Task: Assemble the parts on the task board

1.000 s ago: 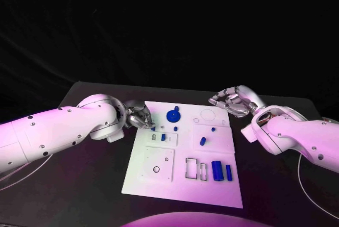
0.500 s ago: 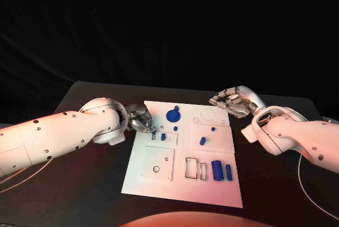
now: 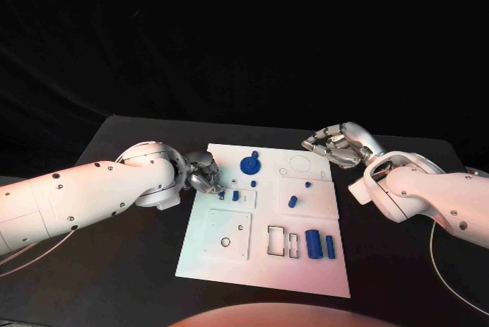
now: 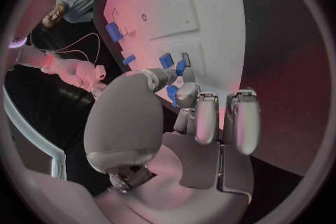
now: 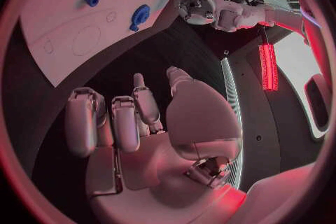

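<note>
The white task board (image 3: 263,263) lies in the middle of the black table. My left hand (image 3: 203,176) is at the board's upper left edge. Its thumb and a finger pinch a small blue part (image 3: 222,195), also visible at the fingertips (image 4: 172,94) in the left wrist view. A second small blue part (image 3: 235,196) stands just beside it. My right hand (image 3: 337,146) hovers over the board's upper right corner, fingers curled in on nothing (image 5: 126,123). A blue round knob (image 3: 251,164) sits near the top middle of the board.
A short blue peg (image 3: 292,202) stands at mid-board. A thick blue cylinder (image 3: 314,244) and a thin blue bar (image 3: 330,246) lie at the lower right beside empty rectangular slots (image 3: 276,241). Bare black table (image 3: 102,270) surrounds the board.
My left hand has shifted slightly down along the board's left edge, taking the small blue part with it. My right hand has stayed in place.
</note>
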You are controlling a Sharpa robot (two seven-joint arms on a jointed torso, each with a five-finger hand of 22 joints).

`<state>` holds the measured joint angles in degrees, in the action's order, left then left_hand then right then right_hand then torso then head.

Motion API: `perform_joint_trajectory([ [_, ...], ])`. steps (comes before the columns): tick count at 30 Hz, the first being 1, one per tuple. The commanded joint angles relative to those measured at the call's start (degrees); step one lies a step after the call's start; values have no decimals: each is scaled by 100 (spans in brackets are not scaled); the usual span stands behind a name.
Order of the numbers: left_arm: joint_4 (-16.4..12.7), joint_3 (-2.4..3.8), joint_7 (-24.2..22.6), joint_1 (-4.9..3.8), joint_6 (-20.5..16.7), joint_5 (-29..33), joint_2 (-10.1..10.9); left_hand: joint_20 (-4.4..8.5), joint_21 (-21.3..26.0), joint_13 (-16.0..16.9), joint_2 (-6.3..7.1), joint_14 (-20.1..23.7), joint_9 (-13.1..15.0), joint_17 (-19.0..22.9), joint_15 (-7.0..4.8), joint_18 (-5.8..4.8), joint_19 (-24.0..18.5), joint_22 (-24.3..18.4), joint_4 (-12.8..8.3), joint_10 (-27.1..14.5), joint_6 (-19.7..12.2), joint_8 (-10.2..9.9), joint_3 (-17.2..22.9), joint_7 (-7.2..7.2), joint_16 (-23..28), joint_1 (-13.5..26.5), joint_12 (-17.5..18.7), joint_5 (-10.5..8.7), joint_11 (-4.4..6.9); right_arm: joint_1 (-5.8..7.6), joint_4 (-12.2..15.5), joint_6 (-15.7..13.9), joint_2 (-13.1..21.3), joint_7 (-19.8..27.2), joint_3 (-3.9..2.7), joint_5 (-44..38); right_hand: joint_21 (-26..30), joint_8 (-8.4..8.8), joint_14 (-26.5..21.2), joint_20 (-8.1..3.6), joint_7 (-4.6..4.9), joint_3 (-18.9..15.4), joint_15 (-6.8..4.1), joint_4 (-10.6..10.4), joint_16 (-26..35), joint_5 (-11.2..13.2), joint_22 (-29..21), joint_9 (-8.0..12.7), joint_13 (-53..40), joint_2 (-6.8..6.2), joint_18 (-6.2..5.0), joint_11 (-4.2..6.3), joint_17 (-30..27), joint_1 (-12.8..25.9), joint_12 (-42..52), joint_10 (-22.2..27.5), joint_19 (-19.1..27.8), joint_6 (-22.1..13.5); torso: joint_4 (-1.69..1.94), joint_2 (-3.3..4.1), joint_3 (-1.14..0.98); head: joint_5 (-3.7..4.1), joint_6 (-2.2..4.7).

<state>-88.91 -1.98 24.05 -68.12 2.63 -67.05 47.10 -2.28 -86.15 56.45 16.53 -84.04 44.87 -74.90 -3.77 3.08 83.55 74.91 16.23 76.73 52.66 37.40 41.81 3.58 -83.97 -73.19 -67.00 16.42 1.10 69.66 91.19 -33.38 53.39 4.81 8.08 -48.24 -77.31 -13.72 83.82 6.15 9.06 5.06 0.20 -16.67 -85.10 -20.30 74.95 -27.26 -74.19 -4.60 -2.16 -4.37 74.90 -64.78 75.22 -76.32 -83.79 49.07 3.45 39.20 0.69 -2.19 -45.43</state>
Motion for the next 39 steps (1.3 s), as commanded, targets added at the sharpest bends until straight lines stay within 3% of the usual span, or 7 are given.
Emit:
perform_joint_trajectory([
  [1,-3,1,67,4,235,-58,-19,8,-13,11,12,-353,8,-623,-55,-99,44,681,-1147,32,35,-20,1096,-2,-20,-8,-38,36,-6,-5,6,34,-2,13,0,-50,32,-21,336,-34,-25,-36,-37,-4,33,-28,791,-6,-3,47,-84,27,267,11,23,-2,-8,-7,6,-5,-2,2,-9],
  [39,74,-26,153,32,474,-37,-102,10,-12,8,11,-353,7,-622,-56,-99,41,679,-1159,36,49,-30,1091,-4,-19,10,-33,62,-5,-12,0,40,-6,16,0,-50,32,-28,337,-36,-26,-47,-39,-1,32,-35,793,-9,4,54,-84,28,271,4,17,2,-9,-13,-1,1,-4,3,-13],
])
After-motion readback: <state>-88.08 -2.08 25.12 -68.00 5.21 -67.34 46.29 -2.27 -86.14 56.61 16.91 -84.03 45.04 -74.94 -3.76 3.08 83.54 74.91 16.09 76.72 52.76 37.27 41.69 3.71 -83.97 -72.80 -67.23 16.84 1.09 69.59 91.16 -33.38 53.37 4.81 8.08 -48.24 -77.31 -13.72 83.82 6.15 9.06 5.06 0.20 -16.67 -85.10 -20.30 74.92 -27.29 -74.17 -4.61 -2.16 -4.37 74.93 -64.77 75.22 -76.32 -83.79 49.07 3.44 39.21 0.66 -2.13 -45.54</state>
